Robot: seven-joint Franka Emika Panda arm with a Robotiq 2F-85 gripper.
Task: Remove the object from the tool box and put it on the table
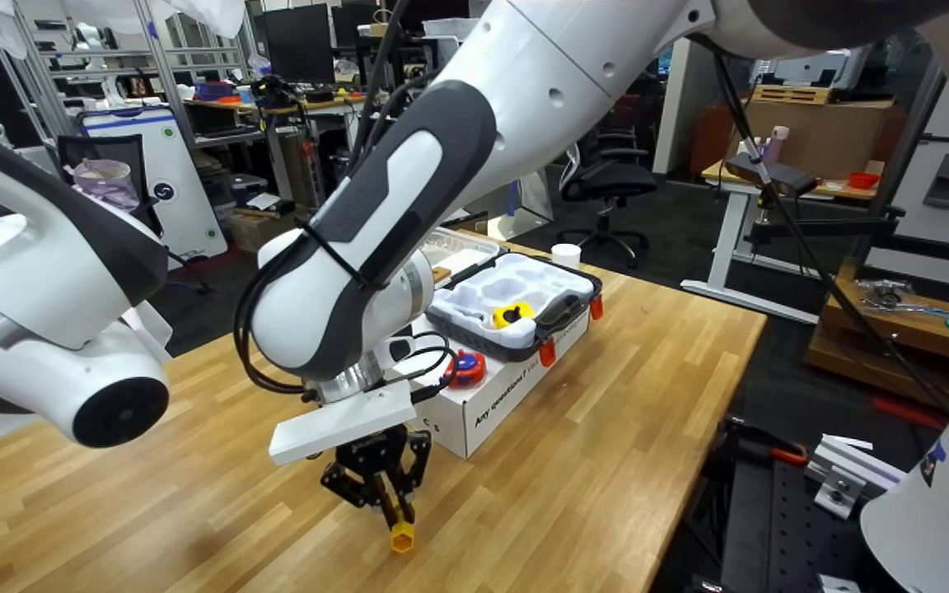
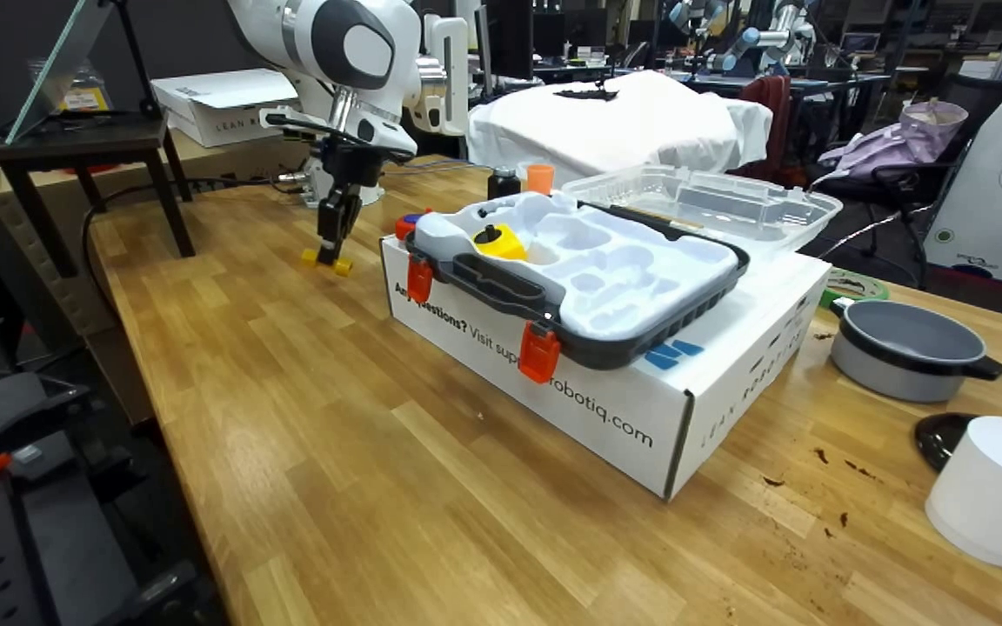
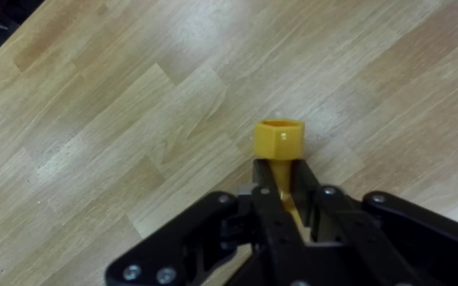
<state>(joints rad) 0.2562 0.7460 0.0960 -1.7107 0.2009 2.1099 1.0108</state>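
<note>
In an exterior view, your gripper [image 1: 398, 512] pinches the yellow hex-socket tool [image 1: 402, 539] low, left and near of the open toolbox [image 1: 540, 284]: placing looks in hand, so ease down, then release. In an exterior view, contact with the table [image 2: 336, 426] is hard to call. Wrist view: your fingers [image 3: 264, 174] clamp the shaft, its near end hidden.

In an exterior view the arm [image 1: 516, 123] was stretched on a slant from one o'clock down toward seven, with the wrist [image 1: 310, 313] bent under at its lower end and the gripper [image 1: 399, 512] pointed steeply downward, between five and six o'clock. In the wrist view the gripper was seen at six o'clock, its two fingers [image 3: 261, 174] aimed toward twelve, clamped roughly parallel and only slightly apart.
</note>
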